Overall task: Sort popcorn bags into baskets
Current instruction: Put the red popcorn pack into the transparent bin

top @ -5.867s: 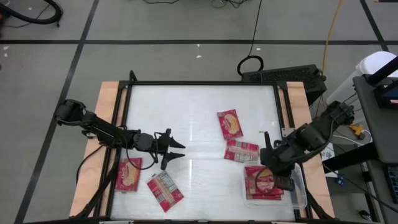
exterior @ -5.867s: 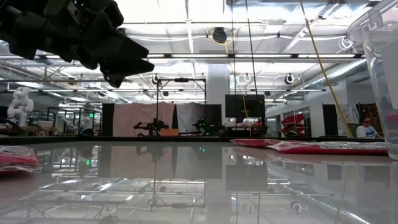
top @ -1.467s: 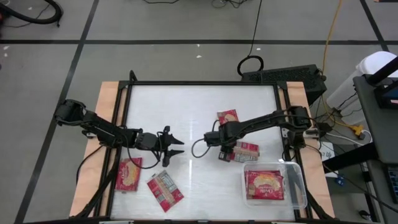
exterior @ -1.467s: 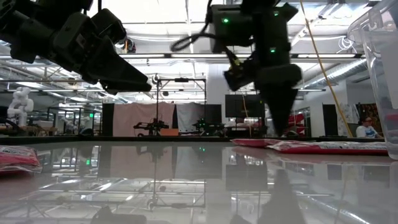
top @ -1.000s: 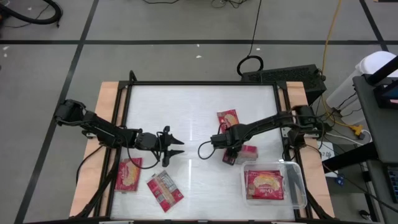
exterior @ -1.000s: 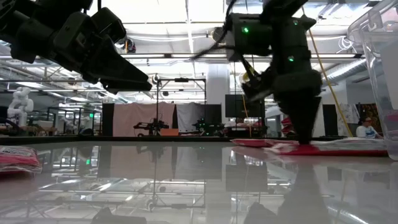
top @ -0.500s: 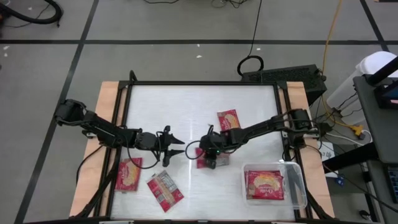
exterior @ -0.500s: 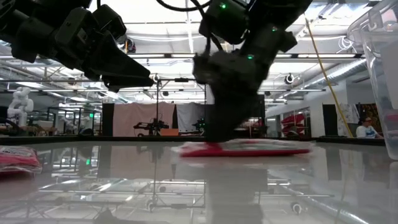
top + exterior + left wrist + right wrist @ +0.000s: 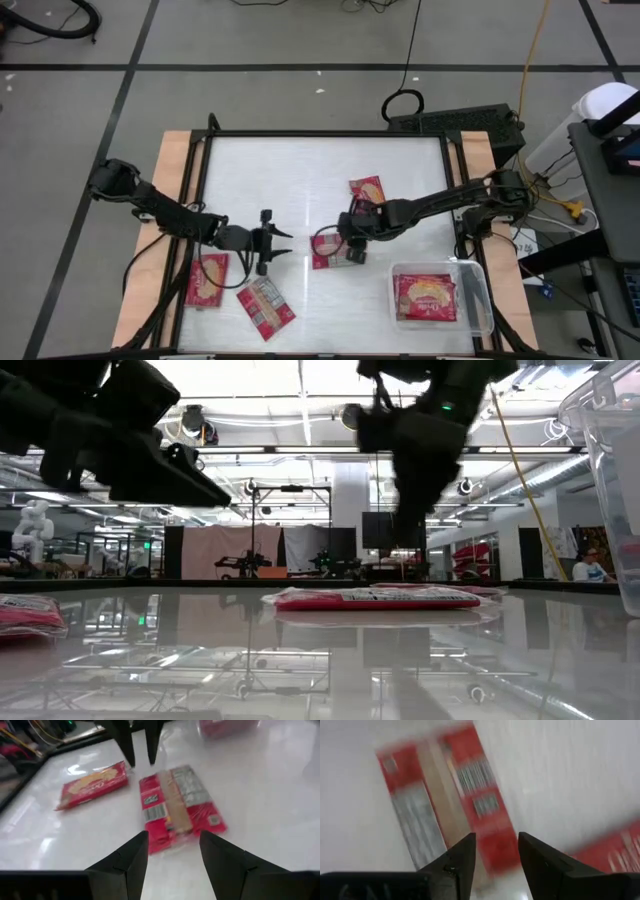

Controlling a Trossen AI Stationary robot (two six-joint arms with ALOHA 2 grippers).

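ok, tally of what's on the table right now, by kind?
Popcorn bags: at least 6 — one near the table's middle, one beyond it, two near the left arm, at least two showing in the bin
Clear plastic bin: 1
Total: at least 7

In the right wrist view, the packet (image 9: 445,795) is smeared by motion blur, so its print cannot be read, and a second red packet (image 9: 615,845) is cut off by the picture's edge. In the high view, the packet near the table's middle (image 9: 327,250) is partly hidden under the right gripper (image 9: 358,250). In the low view, the bin (image 9: 610,480) is cut off at the right edge, and a packet (image 9: 25,615) at the left edge.
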